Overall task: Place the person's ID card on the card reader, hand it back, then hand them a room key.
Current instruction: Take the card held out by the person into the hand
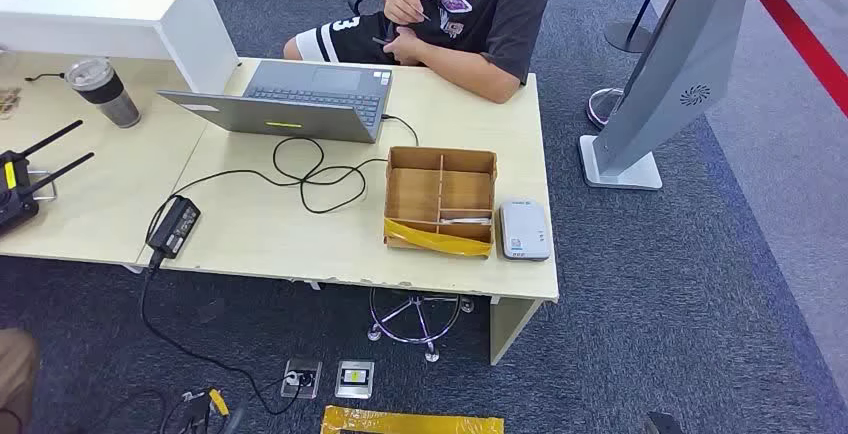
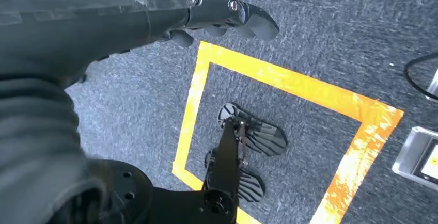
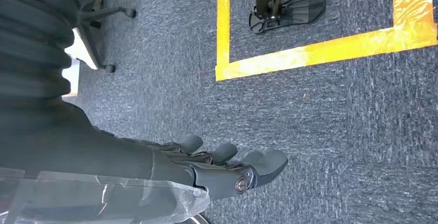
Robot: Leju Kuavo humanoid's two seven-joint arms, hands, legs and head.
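Overhead, a pale wooden desk (image 1: 260,234) is seen with a person in a dark printed T-shirt (image 1: 470,4) seated at its far side, cut off above the shoulders. A thin object that may be the ID card (image 1: 424,16) is pinched in the person's raised hand (image 1: 403,2), too small to be identified. A white rectangular card reader (image 1: 524,230) lies at the desk's near right edge, just right of a partitioned cardboard box with yellow tape (image 1: 441,200); a white slip inside cannot be made out. The left hand (image 2: 227,20) and right hand (image 3: 227,167) are held over grey carpet, fingers extended and apart, grasping nothing.
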